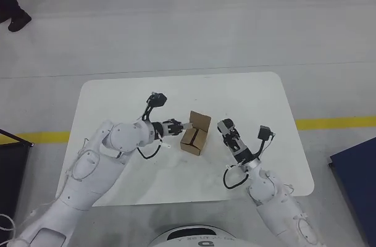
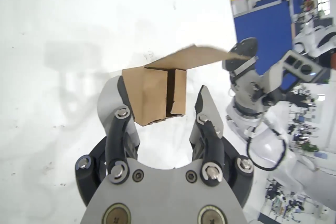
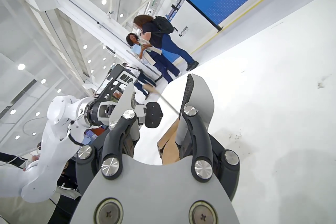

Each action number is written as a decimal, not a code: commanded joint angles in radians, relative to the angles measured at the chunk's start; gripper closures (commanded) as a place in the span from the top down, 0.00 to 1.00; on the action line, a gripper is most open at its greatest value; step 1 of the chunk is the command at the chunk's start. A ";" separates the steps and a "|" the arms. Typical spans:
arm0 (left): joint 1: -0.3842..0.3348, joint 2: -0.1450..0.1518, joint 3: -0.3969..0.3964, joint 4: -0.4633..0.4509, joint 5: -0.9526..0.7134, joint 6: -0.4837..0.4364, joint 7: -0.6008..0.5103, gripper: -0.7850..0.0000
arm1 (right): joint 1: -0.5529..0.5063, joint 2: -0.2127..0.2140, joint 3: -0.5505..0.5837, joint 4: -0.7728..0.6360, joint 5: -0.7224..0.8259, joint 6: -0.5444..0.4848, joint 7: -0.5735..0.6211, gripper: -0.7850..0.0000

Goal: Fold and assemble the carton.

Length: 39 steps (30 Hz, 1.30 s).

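Note:
A small brown carton (image 1: pixel 195 133) stands on the white table (image 1: pixel 113 99) near its middle, between my two arms. In the left wrist view the carton (image 2: pixel 155 93) shows a dark gap between two side panels, and one flap (image 2: pixel 194 57) sticks out from its top edge. My left gripper (image 2: pixel 161 86) is open, its fingers (image 2: pixel 123 96) above the table by the flap at the carton's far end. My left gripper (image 1: pixel 180 126) sits at the carton's left side. My right gripper (image 1: pixel 223 127) is just to the right of the carton, also open (image 3: pixel 160 99), with the carton's corner (image 3: pixel 169 138) low between its fingers.
The table's right edge (image 1: pixel 299 136) lies close behind the right arm. A yellow floor line (image 1: pixel 342 122) runs past both sides of the table. A blue panel (image 1: pixel 367 179) stands at the far right, and a dark frame (image 1: pixel 2 160) at the left.

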<state>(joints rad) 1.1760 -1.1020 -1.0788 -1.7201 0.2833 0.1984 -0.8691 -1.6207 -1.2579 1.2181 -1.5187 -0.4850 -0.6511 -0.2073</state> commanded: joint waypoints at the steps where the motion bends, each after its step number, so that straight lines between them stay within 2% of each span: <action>1: 0.046 0.011 -0.076 -0.013 -0.031 -0.021 0.025 1.00 | -0.009 0.004 0.002 -0.008 -0.076 -0.013 0.014 0.72; 3: 0.077 0.017 -0.130 -0.013 -0.073 -0.048 0.052 1.00 | -0.018 0.009 0.001 -0.020 -0.145 -0.023 0.053 0.85; 4: 0.087 0.019 -0.149 -0.007 -0.094 -0.065 0.063 1.00 | -0.025 0.011 0.004 -0.028 -0.169 -0.022 0.059 0.95; 6: 0.097 0.015 -0.175 0.011 -0.207 -0.101 0.081 1.00 | -0.039 0.014 0.002 -0.048 -0.217 -0.023 0.084 1.00; 8: 0.087 0.007 -0.186 0.057 -0.352 -0.129 0.090 1.00 | -0.051 0.019 0.004 -0.077 -0.295 -0.003 0.104 1.00; 11: 0.029 -0.008 -0.145 0.145 -0.427 -0.157 0.106 1.00 | -0.072 0.023 -0.002 -0.120 -0.446 0.068 0.119 1.00; 18: -0.152 -0.063 0.014 0.379 -0.481 -0.271 0.196 1.00 | -0.073 0.022 -0.037 -0.120 -0.606 0.203 0.162 1.00; 21: -0.230 -0.094 0.091 0.485 -0.489 -0.319 0.223 1.00 | -0.055 0.018 -0.061 -0.106 -0.645 0.256 0.159 1.00; 23: -0.277 -0.121 0.138 0.554 -0.570 -0.319 0.219 1.00 | -0.039 0.014 -0.079 -0.090 -0.683 0.290 0.133 1.00; 27: -0.369 -0.175 0.228 0.670 -0.676 -0.314 0.183 1.00 | -0.010 0.008 -0.104 -0.041 -0.719 0.340 0.124 1.00; 31: -0.424 -0.215 0.283 0.757 -0.733 -0.346 0.134 1.00 | 0.015 0.004 -0.113 -0.010 -0.734 0.380 0.130 1.00; 35: -0.451 -0.234 0.300 0.809 -0.784 -0.395 0.016 1.00 | 0.036 0.002 -0.099 0.010 -0.729 0.426 0.116 1.00; 39: -0.452 -0.234 0.286 0.838 -0.815 -0.421 -0.082 1.00 | 0.043 0.004 -0.066 0.016 -0.701 0.447 0.106 1.00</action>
<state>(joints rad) 0.7213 -1.3374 -0.7865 -0.8868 -0.5250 -0.2173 -0.9245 -1.5781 -1.2545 1.1433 -1.5043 -1.1926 -0.2074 -0.1007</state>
